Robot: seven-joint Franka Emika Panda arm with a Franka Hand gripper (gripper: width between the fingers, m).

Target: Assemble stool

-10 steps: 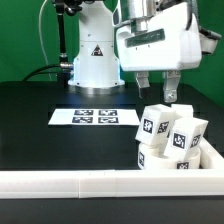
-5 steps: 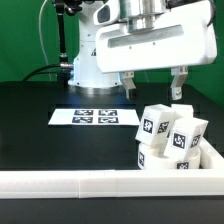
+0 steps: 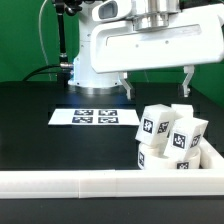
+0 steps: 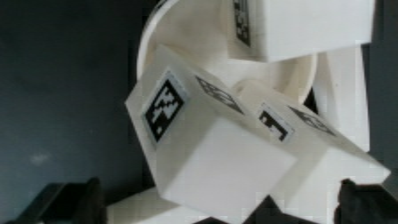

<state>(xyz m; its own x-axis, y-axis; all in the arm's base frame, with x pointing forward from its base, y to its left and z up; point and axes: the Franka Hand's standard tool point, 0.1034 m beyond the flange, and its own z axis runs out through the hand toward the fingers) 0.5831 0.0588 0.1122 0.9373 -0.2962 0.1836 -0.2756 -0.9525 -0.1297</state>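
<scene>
Beside rail, 3 legs (tagged)

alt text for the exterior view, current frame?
A white gripper hangs with jaws open above a cluster of tagged white stool legs on a black table. The marker board lies behind, a white rail in front.

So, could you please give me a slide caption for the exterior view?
Open two-finger gripper hovering above tagged white plastic blocky legs heaped by the long white rail.
</scene>
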